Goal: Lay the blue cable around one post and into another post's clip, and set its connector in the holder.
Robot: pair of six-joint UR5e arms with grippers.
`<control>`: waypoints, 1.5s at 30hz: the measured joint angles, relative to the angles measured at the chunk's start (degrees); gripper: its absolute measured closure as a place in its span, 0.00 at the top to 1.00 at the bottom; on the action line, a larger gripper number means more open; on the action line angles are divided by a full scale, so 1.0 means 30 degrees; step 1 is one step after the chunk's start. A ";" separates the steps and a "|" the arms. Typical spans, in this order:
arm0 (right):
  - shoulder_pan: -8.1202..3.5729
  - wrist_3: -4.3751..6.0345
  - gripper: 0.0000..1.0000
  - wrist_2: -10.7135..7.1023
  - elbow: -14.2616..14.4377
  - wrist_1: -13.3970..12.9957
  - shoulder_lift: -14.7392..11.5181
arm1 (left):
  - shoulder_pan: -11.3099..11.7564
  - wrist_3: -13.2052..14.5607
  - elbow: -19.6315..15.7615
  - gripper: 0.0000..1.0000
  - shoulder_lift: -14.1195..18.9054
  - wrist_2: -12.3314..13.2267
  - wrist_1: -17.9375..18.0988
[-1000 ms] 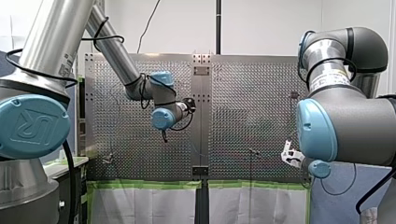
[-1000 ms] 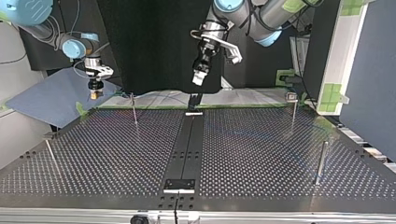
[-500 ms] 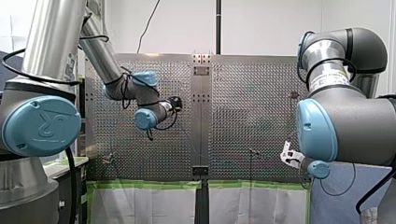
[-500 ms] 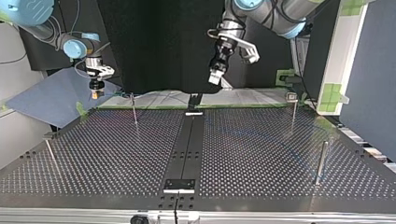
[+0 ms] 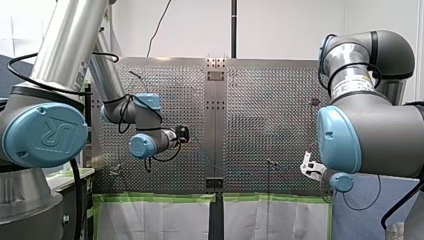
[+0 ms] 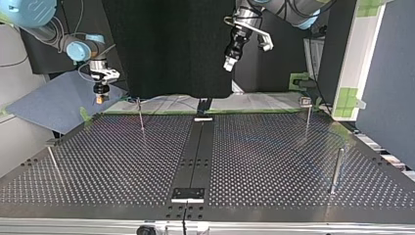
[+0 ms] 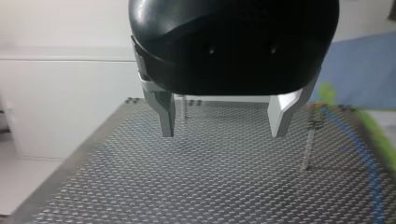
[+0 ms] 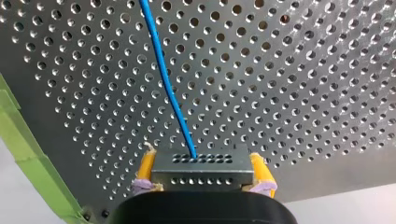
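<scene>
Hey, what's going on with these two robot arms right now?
My right gripper is shut on the connector, with the blue cable running from it over the table. My left gripper is open and empty above the table, near a post. The connector is not yet set down.

The perforated table (image 6: 274, 161) carries thin upright posts (image 6: 336, 169), a black centre strip (image 6: 195, 156) and a blue cable (image 8: 163, 79).

Connector (image 8: 201, 171) between fingers (image 8: 145, 169) of right gripper (image 8: 201, 163); cable (image 8: 164, 80) ahead.
</scene>
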 joint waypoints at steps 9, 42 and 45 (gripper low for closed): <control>-0.0415 -0.0463 0.00 0.1093 -0.0108 0.0439 -0.0341 | -0.0012 -0.0094 -0.1450 1.00 -0.0256 0.0030 0.0602; 0.2748 -0.0006 0.00 0.3293 0.0091 0.5106 -0.5846 | -0.0370 -0.0392 -0.3465 1.00 -0.0264 0.0031 0.0445; 0.2914 -0.0238 0.00 0.3429 0.0090 0.5634 -0.6371 | -0.0447 -0.0406 -0.3465 1.00 -0.0263 0.0031 0.0439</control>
